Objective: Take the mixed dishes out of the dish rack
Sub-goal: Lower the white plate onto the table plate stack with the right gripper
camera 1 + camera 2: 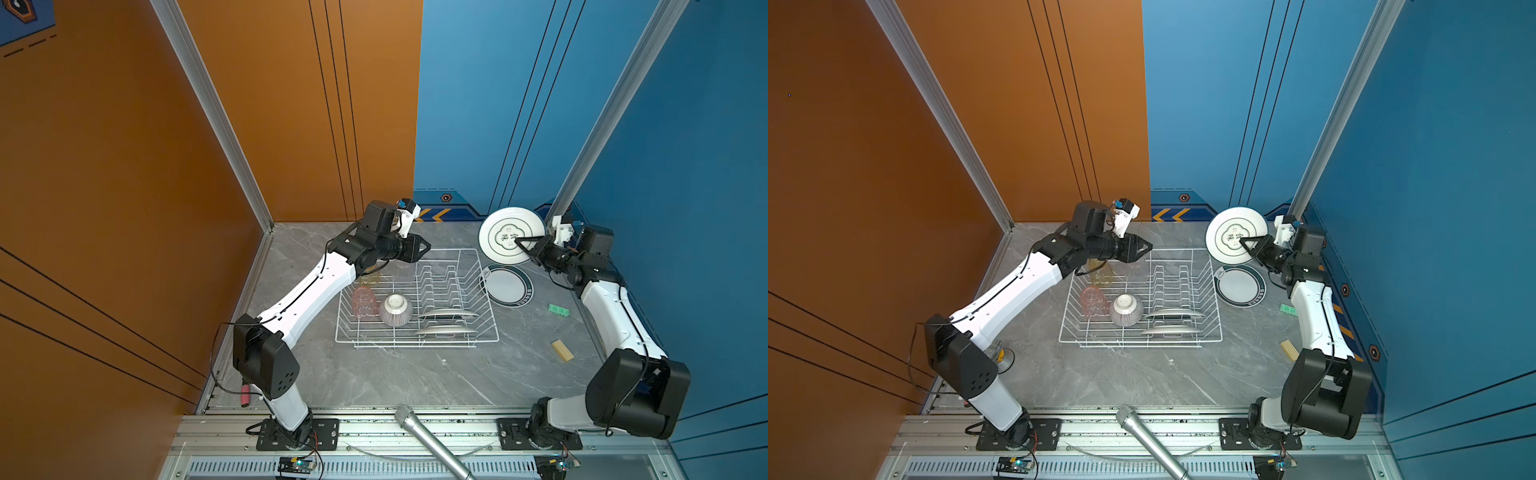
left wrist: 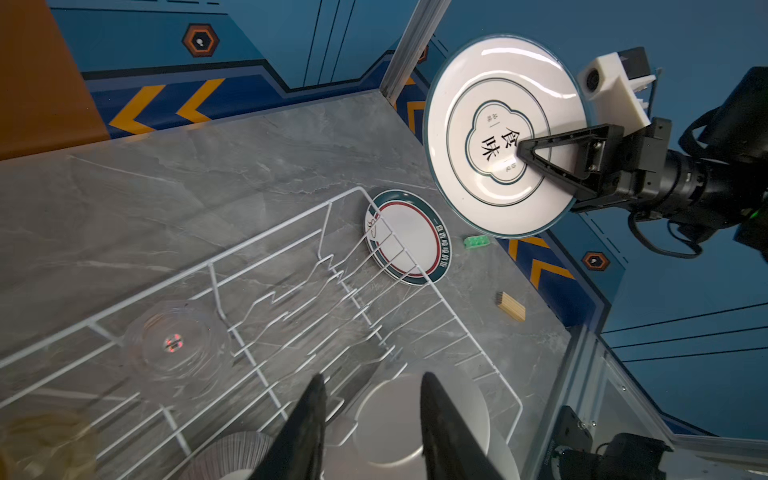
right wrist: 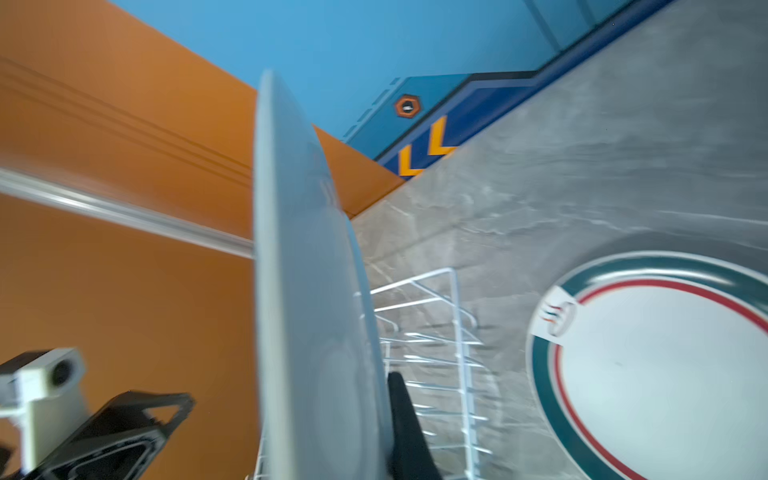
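Beneath the right pincer (image 1: pixel 518 240), clamped on the character plate (image 1: pixel 494 237), lies a rimmed plate (image 1: pixel 508 286); one slip could crack both, while the left pincer (image 2: pixel 372 378) gapes empty.

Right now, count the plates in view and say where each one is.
4. One plate held aloft in the right gripper; a flat plate on the table right of the rack; two plates standing in the rack's near slots. Another could hide under the flat plate.
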Action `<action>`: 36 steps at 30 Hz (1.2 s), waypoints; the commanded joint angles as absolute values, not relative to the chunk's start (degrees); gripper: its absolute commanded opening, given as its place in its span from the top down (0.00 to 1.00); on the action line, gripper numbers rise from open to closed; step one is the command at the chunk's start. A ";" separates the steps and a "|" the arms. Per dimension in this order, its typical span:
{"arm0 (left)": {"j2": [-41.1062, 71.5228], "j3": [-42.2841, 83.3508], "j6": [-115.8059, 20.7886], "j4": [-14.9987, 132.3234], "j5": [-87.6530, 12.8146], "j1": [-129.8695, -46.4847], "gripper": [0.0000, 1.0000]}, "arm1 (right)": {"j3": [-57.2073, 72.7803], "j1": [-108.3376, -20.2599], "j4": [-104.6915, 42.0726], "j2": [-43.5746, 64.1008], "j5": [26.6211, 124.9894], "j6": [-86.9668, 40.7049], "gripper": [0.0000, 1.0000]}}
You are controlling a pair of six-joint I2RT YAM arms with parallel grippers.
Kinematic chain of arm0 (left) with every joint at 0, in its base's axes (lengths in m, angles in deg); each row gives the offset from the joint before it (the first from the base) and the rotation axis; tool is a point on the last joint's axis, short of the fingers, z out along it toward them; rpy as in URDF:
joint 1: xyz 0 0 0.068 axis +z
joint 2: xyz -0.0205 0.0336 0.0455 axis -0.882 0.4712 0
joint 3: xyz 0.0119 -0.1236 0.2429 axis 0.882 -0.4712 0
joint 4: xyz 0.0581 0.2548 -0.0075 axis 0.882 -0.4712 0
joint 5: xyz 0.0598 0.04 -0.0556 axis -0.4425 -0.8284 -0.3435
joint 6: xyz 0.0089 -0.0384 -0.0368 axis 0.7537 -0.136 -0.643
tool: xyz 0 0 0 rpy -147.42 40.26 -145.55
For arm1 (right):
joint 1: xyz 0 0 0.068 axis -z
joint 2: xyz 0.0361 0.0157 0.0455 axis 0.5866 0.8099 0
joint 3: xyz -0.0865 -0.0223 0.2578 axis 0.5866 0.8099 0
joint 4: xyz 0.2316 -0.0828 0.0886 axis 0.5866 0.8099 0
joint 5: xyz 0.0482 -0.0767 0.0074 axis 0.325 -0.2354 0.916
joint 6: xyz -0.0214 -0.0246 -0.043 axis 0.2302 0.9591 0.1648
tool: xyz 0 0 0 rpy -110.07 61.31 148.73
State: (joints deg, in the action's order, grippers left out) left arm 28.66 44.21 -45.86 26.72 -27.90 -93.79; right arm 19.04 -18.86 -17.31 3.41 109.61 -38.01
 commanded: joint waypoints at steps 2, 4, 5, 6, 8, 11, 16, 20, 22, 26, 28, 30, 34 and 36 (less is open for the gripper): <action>26.13 43.02 -40.54 19.29 -34.85 -92.82 0.60 | 20.08 -15.39 -3.70 4.80 100.20 -30.30 1.00; 25.84 43.10 -39.84 18.36 -35.65 -92.74 0.60 | 20.30 -14.91 -2.75 6.06 98.90 -29.57 1.00; 25.80 43.18 -39.66 18.03 -35.99 -92.66 0.60 | 20.42 -14.91 -2.61 6.71 98.79 -29.43 1.00; 25.74 43.23 -39.53 17.71 -36.23 -92.71 0.60 | 20.47 -14.91 -2.47 7.58 98.68 -29.34 1.00; 25.81 43.28 -39.43 17.61 -36.22 -92.66 0.60 | 20.53 -14.99 -2.42 9.33 98.68 -29.34 1.00; 25.95 43.21 -39.43 17.58 -36.11 -92.71 0.60 | 20.57 -15.00 -2.42 11.80 98.41 -29.43 1.00; 25.55 42.94 -39.34 17.41 -36.31 -92.63 0.60 | 20.88 -15.00 -2.65 15.10 98.84 -29.33 1.00; 25.59 42.93 -39.34 17.48 -36.15 -92.43 0.60 | 21.07 -15.09 -3.25 16.87 98.78 -29.43 1.00; 25.66 43.08 -39.34 17.44 -36.05 -92.41 0.60 | 21.14 -15.09 -3.77 17.50 99.11 -29.64 1.00; 25.96 43.28 -39.28 17.49 -35.81 -92.39 0.60 | 21.19 -15.09 -4.31 18.88 99.22 -29.82 1.00; 25.96 43.37 -39.25 17.44 -35.72 -92.30 0.60 | 21.16 -15.08 -4.44 19.51 99.26 -29.85 1.00; 25.88 43.28 -39.25 17.47 -35.78 -92.30 0.60 | 21.15 -15.04 -4.53 20.01 99.32 -29.86 1.00; 25.92 43.37 -39.25 17.26 -35.50 -92.06 0.60 | 21.21 -15.07 -4.80 20.70 99.46 -29.95 1.00; 25.90 43.36 -39.22 17.26 -35.48 -92.10 0.60 | 21.16 -15.00 -4.80 20.98 99.43 -29.95 1.00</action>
State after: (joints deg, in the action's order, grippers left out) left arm 26.82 43.58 -40.11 18.61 -35.44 -92.63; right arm 20.66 -14.86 -3.50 20.65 98.66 -30.71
